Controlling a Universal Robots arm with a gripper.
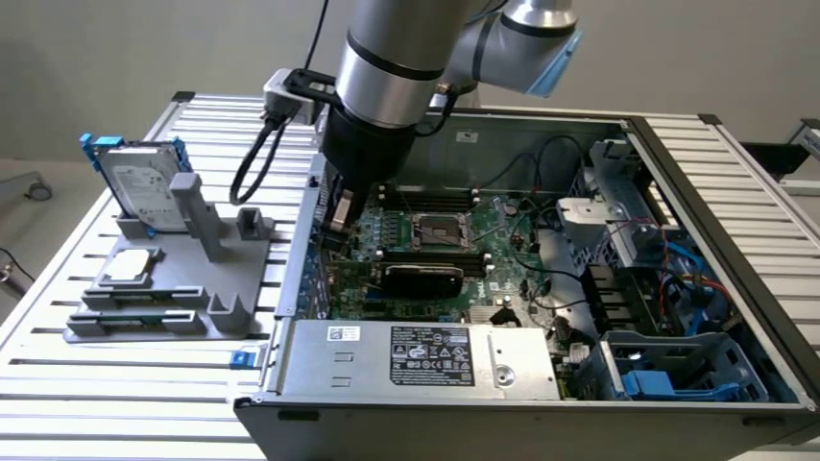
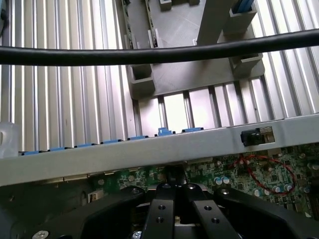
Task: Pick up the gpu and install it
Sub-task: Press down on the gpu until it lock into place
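even, diffuse light; glare streaks on the slatted table (image 2: 60,99) beside the computer case (image 1: 717,317), whose interior is darker; black cable (image 2: 149,54) blurred.

Count from both views:
- 1 robot arm (image 1: 397,67), 1 gripper (image 2: 174,209)
- 1 open computer case (image 1: 717,317) on 1 slatted bench (image 1: 115,403)
- 1 motherboard (image 1: 506,245) in the case, with 1 CPU socket (image 1: 436,229)
- 1 gpu (image 1: 421,279), black-faced, on the board
- 1 power supply (image 1: 423,357) with 2 labels
- 1 grey fixture stand (image 1: 205,288) near the bench's edge beside the case
- 1 silver hard drive (image 1: 144,187) with blue rails, upright in the stand
- 1 small silver square chip (image 1: 132,268) on the stand
- 1 black cable (image 2: 149,54) across the wrist view
- 1 blue drive caddy (image 1: 666,379) in the case corner
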